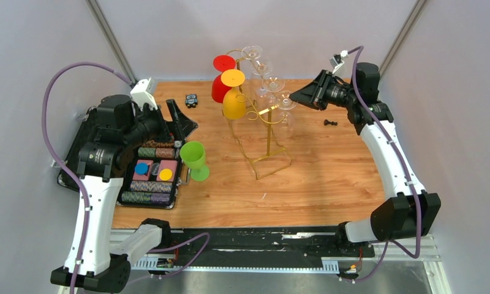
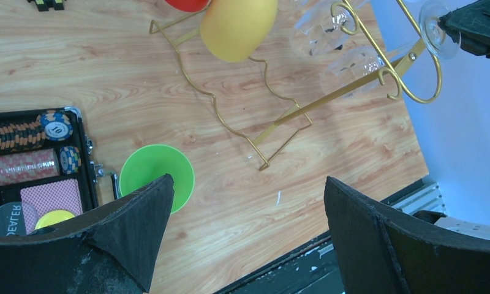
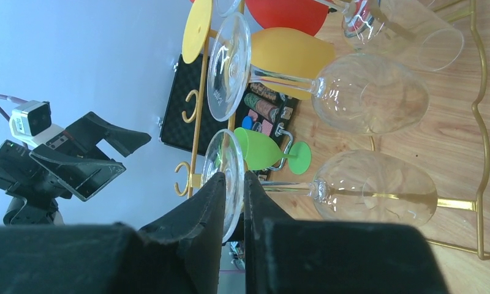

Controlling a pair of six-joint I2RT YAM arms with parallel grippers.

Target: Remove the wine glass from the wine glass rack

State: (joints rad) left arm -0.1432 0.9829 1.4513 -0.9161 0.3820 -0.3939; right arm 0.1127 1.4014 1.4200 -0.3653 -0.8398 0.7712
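Note:
The gold wire wine glass rack (image 1: pixel 269 138) stands mid-table with several glasses hanging upside down from its arms. My right gripper (image 1: pixel 295 95) reaches in from the right at the outermost clear wine glass (image 1: pixel 285 116). In the right wrist view the gripper (image 3: pixel 234 179) is shut on the round foot of this wine glass (image 3: pixel 377 190), one finger on each face of the disc, while the stem still sits in the rack's arm (image 3: pixel 196 110). My left gripper (image 1: pixel 182 122) is open over the table's left side, and between its tips (image 2: pixel 248 184) there is bare wood and part of a green glass.
A yellow glass (image 1: pixel 234 103), a red one (image 1: pixel 220 87) and other clear glasses (image 3: pixel 368 92) hang on the rack. A green glass (image 1: pixel 194 157) stands beside an open poker chip case (image 1: pixel 149 176). A small black piece (image 1: pixel 331 123) and a small toy (image 1: pixel 192 100) lie on the table.

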